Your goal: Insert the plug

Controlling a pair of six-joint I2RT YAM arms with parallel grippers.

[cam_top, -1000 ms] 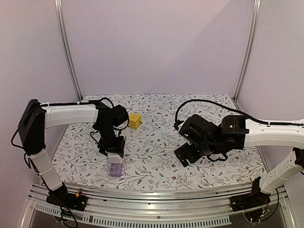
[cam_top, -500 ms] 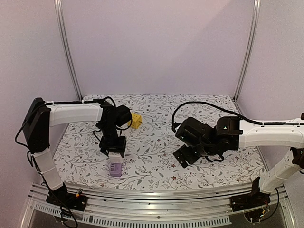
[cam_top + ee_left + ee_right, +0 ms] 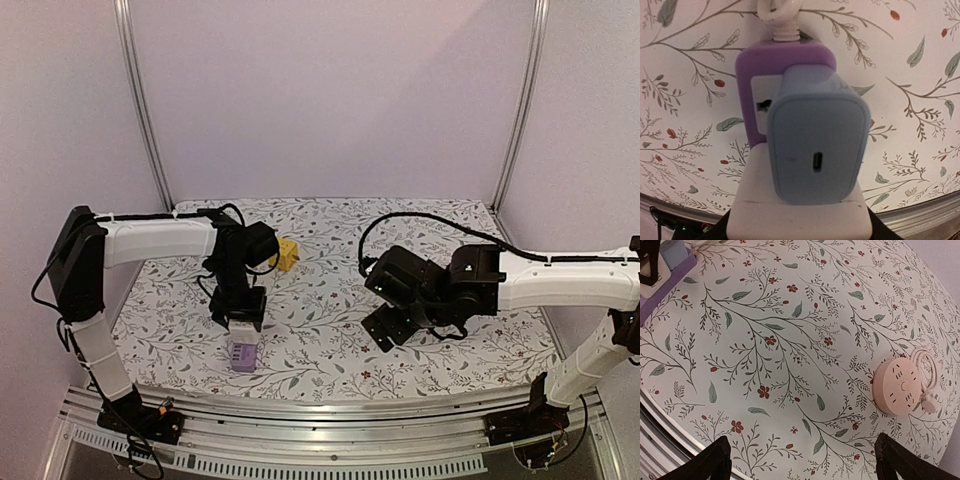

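Note:
In the left wrist view the blue plug point(image 3: 817, 150), its USB port facing the camera, rests on a white block point(image 3: 800, 220) and presses against the white slotted face of the purple socket block point(image 3: 782, 55). My left gripper point(image 3: 240, 312) point(image 3: 800, 232) shows only as black finger edges on either side of the white block and looks shut on it. In the top view the purple socket point(image 3: 243, 356) lies just in front of this gripper. My right gripper point(image 3: 385, 328) point(image 3: 805, 462) is open and empty, hovering over the bare cloth mid-table.
A yellow socket cube point(image 3: 286, 254) sits behind the left gripper. A round pink power strip point(image 3: 900, 387) with a coiled white cord lies under the right arm. The table's front rail point(image 3: 320, 405) is close to the purple socket.
My right arm has moved a little left toward the table's middle. My left arm shifted slightly and then held still over the purple socket.

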